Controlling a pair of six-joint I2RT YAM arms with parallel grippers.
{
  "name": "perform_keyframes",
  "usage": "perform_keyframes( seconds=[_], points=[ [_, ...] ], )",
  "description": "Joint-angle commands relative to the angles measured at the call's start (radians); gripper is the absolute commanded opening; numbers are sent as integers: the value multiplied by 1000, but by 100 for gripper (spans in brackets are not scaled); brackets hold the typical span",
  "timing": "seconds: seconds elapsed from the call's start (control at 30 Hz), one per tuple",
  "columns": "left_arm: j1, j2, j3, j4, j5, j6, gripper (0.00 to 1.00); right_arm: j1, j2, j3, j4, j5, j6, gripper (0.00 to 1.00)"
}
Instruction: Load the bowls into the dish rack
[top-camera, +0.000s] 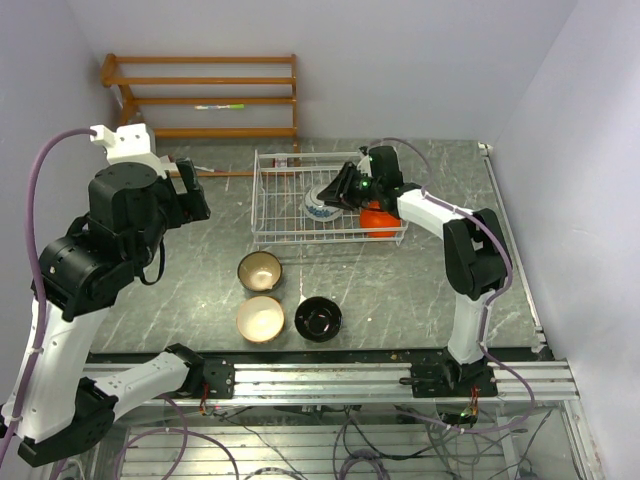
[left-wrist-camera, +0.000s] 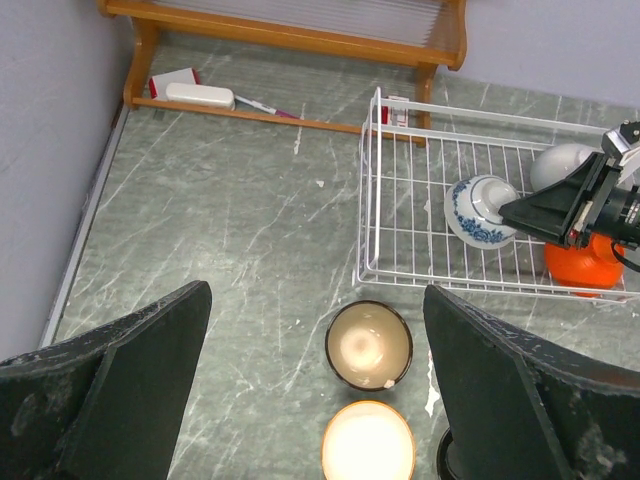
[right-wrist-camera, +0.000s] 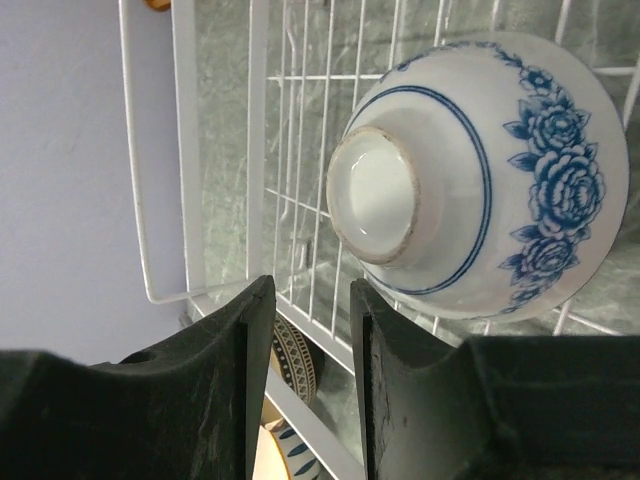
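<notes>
Your white wire rack (top-camera: 280, 200) holds the blue bowl (top-camera: 322, 206) tipped on its side, the white bowl (left-wrist-camera: 558, 163) beside it and the orange bowl (top-camera: 378, 221). The brown bowl (top-camera: 260, 270), cream bowl (top-camera: 260, 319) and black bowl (top-camera: 318, 319) sit upright just outside.

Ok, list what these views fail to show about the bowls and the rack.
White bowl: top view, hidden under the right gripper; left wrist view shows only part.
Black bowl: left wrist view, cut off by the bottom edge.
Orange bowl: top and left wrist views, partly covered by the right gripper.
Small white object at the back: left wrist view, too small to identify.
</notes>
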Motion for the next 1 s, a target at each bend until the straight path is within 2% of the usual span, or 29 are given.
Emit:
perform_keyframes(
  seconds=[0.0,0.33,0.57,0.97],
  points=[
    [-6,-8,-8,34,13,-1,99,-8,-51,32,-89,56,-63,36],
    [-6,-12,-19,44,16,5,99,19,-48,250,-482,265,-270,36],
    [-6,-10,-22,51,17,10,99,149,23,444,-725,515,-407,39],
    [-6,-23,-6,16,-12,14,99,247,124,548,-838,734,-428,50]
  ],
)
